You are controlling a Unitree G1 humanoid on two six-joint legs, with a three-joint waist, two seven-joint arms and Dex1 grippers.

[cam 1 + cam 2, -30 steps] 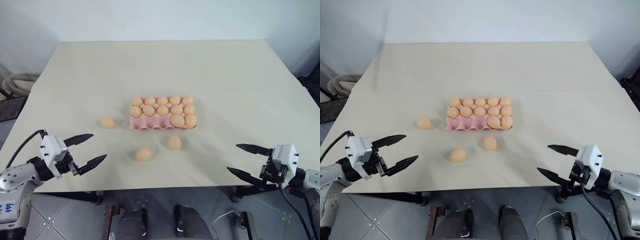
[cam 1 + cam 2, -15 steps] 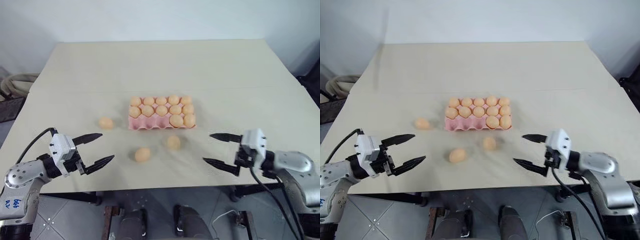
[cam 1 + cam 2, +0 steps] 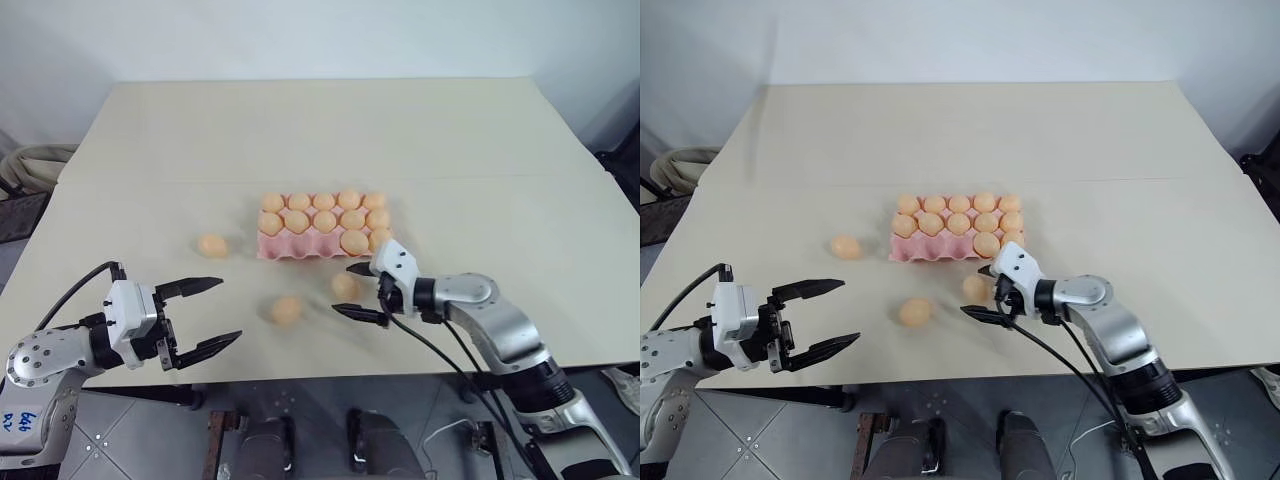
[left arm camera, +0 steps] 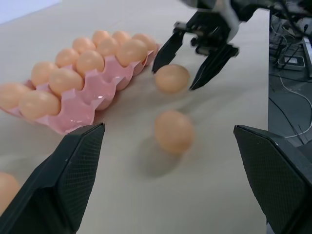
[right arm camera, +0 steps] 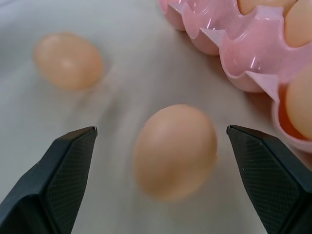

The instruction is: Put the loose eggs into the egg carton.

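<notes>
Our right gripper (image 3: 354, 291) spread around a loose egg (image 3: 344, 286) beside the egg carton (image 3: 300, 247), left gripper (image 3: 208, 315) spread too.

Blue handwritten marks on left arm (image 3: 22, 420), illegible

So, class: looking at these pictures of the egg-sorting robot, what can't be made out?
- Pink moulded egg carton: its near row's empty cups are too small to count in the head views.
- In the right wrist view the carton is cut off by the edge.
- Pale orange egg: the open right gripper flanks it; contact can't be told.
</notes>
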